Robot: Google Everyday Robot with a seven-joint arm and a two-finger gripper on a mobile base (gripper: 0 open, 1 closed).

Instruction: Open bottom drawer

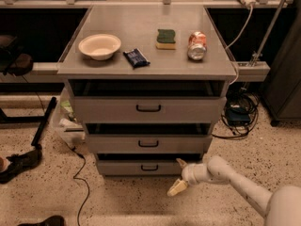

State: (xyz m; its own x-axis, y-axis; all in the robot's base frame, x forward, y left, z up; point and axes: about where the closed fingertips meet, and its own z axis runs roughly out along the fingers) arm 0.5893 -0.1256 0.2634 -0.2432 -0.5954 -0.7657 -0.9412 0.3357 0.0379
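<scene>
While beside one bottom drawer (123,167), one gripper (180,175), jaws apart.

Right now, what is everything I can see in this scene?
Cabinet: one, grey, centre.
Top drawer: one, grey, highest.
Middle drawer: one, grey, between the others.
Bottom drawer: one, grey, lowest, black handle.
Bowl: one, cream, cabinet top, left.
Packet: one, dark blue, beside the bowl.
Sponge: one, green and yellow, cabinet top, middle.
Can: one, red and white, cabinet top, right.
Cables: several, black, floor at right.
Arm: one, white, lower right.
End effector: one, cream, open, by the bottom drawer's right end.
</scene>
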